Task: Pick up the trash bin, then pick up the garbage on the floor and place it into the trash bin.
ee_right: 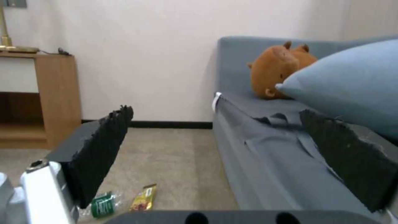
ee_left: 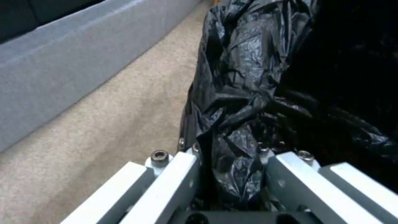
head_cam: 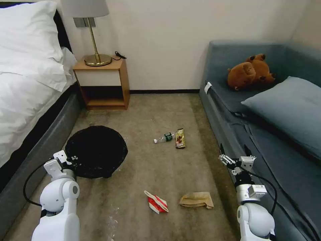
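The trash bin (head_cam: 96, 150), round with a crinkly black bag over its rim, stands on the carpet beside the bed. My left gripper (head_cam: 68, 160) is at its near-left rim, and in the left wrist view the fingers are shut on the black bag fold (ee_left: 234, 161). The garbage lies on the floor: a clear bottle with a green label (head_cam: 164, 137) (ee_right: 103, 203), a dark-gold wrapper (head_cam: 180, 138) (ee_right: 143, 197), a red-and-white wrapper (head_cam: 156, 202) and a crumpled brown paper bag (head_cam: 197, 199). My right gripper (head_cam: 236, 155) (ee_right: 215, 149) hovers open beside the sofa, holding nothing.
A bed with white bedding (head_cam: 23, 83) runs along the left. A wooden nightstand (head_cam: 102, 82) with a lamp (head_cam: 95, 33) stands at the back wall. A blue-grey sofa (head_cam: 267, 134) with a pillow (head_cam: 287, 107) and a brown plush toy (head_cam: 250, 71) lines the right. Carpet stretches between them.
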You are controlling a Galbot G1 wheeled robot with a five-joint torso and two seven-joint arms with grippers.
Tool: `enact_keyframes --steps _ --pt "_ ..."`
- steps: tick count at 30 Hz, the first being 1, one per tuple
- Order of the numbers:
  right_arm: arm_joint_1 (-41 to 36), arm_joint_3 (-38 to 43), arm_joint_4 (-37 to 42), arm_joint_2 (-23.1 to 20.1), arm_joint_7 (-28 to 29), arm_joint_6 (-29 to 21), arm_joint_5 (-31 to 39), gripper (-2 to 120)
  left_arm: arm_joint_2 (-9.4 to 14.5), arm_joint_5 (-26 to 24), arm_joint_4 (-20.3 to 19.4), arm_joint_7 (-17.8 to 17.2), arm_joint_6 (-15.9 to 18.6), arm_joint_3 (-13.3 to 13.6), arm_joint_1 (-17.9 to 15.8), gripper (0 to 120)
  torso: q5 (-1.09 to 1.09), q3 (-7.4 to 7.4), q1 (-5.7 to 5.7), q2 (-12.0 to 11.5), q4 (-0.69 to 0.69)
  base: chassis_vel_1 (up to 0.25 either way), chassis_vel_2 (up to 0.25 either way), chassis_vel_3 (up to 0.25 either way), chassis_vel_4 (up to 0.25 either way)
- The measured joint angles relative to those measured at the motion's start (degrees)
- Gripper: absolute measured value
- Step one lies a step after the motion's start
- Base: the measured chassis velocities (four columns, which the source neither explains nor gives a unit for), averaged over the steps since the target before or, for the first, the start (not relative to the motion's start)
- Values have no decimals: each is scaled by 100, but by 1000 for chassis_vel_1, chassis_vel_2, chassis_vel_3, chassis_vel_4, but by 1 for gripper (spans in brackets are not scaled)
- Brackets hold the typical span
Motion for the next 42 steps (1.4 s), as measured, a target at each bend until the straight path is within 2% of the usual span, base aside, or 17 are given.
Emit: enact_keyframes --steps 3,4,5,7,8,11,14,15,18,20,21,23,26,28,33,35,42 --pt "3 -2 -10 -91 -143 83 -111 100 1 -4 -5 -8 2 -3 16 2 0 0 0 0 1 0 0 0 0" --pt "0 50 2 -188 -595 90 -145 100 0 -4 -20 -8 6 5 24 2 1 0 0 0 2 0 0 0 0" --pt "0 50 2 -188 -595 90 -145 100 0 -4 -20 -8 6 5 24 2 1 0 0 0 2 0 0 0 0" --pt "-5 205 68 -533 -2084 40 -529 100 -7 5 -65 -11 21 16 26 2 -1 0 0 0 0 0 0 0 0" --pt "43 202 25 -724 -2499 50 -779 100 -15 12 -81 -10 31 25 20 2 1 0 0 0 0 0 0 0 0" --pt "114 165 -40 -909 -2714 32 -962 100 -23 29 -99 -11 40 34 18 2 1 0 0 0 0 0 0 0 0" --pt "386 39 -351 -1439 -3354 -43 -1349 100 -42 71 -166 -14 66 62 38 2 1 0 0 0 1 0 0 0 0" --pt "386 39 -351 -1439 -3354 -43 -1349 100 -42 71 -166 -14 66 62 38 2 1 0 0 0 1 0 0 0 0" --pt "533 -82 -578 -1810 -3744 -45 -1516 100 -43 101 -196 -16 80 71 50 2 2 0 0 0 0 0 0 0 0" --pt "731 -243 -896 -2328 -4178 18 -1678 100 -48 128 -224 -22 95 81 52 2 4 0 0 0 0 0 0 0 0" --pt "731 -243 -896 -2328 -4178 18 -1678 100 -48 128 -224 -22 95 81 52 2 4 0 0 0 0 0 0 0 0" --pt "941 -455 -1256 -2985 -4535 155 -1784 100 -62 164 -268 -30 108 97 59 2 -1 0 0 0 1 0 0 0 0" --pt "1017 -570 -1386 -3205 -4647 224 -1810 100 -73 177 -284 -32 113 106 64 2 -1 0 0 0 0 0 0 0 0" --pt "1263 -1040 -1843 -3711 -4960 401 -1868 100 -120 223 -299 -31 122 103 68 2 0 0 0 0 -1 0 0 0 0" --pt "1620 -1407 -2296 -3754 -5074 527 -1921 100 -166 306 -261 -31 123 90 67 2 1 0 0 0 0 0 0 0 0" --pt "1971 -1777 -2759 -3655 -5132 573 -2024 100 -206 348 -254 -43 123 87 98 2 2 0 0 0 1 0 0 0 0" --pt "2507 -2221 -3655 -3338 -5232 750 -2330 100 -217 378 -236 -90 133 33 130 2 2 0 0 0 1 0 0 0 0"
